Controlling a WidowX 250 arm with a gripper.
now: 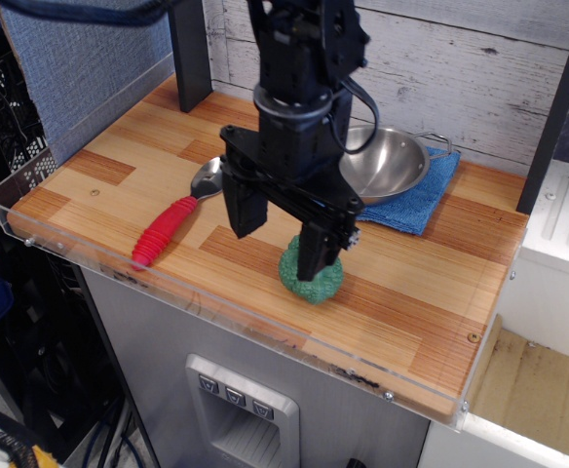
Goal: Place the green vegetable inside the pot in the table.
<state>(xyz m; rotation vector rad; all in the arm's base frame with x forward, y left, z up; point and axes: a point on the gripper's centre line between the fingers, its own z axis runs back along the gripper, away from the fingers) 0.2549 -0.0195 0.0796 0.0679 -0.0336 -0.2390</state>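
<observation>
The green vegetable [311,281], a toy broccoli, lies on the wood-plank table [411,283] near the front edge; only its lower head shows. My black gripper [280,239] is open just above it. The right finger covers the broccoli's stem and top, and the left finger hangs to its left over bare wood. The steel pot [392,161] sits on a blue cloth at the back right, partly hidden behind my arm, and nothing shows inside it.
A spoon with a red handle [172,222] lies left of the gripper. A blue cloth [416,200] is under the pot. A clear acrylic rim [216,307] runs along the front edge. A dark post [189,58] stands at the back left.
</observation>
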